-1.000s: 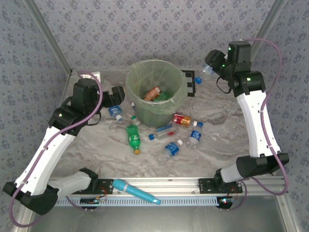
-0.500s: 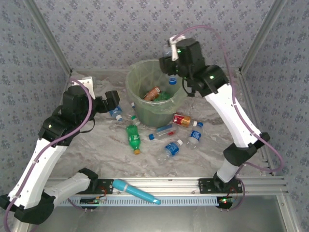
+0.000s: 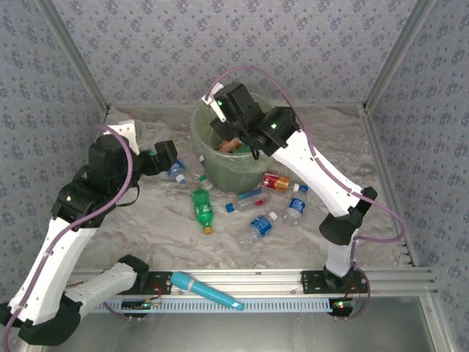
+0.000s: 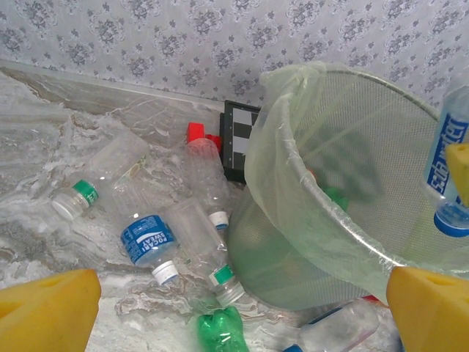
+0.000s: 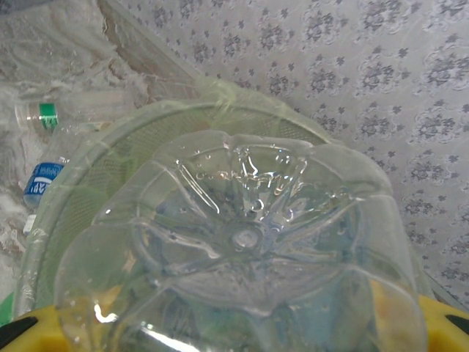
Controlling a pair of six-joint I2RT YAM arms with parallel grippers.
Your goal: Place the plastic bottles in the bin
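Observation:
My right gripper hangs over the bin, shut on a clear plastic bottle whose ribbed base lies in front of the right wrist camera, with the bin's rim behind it. In the left wrist view that bottle, blue-labelled and cap down, hangs above the bin. My left gripper is open left of the bin, its yellow pads wide apart over several bottles: a blue-labelled one, a clear one and a green one. An orange-labelled bottle lies inside the bin.
In front of the bin lie a green bottle, a red-labelled one, a clear one and two blue-labelled ones. A teal stick rests on the front rail. A black-and-white checkered card stands behind the bin.
My right arm has swung from the back right corner leftwards to above the bin, carrying the clear bottle. My left arm has drifted slightly left and down.

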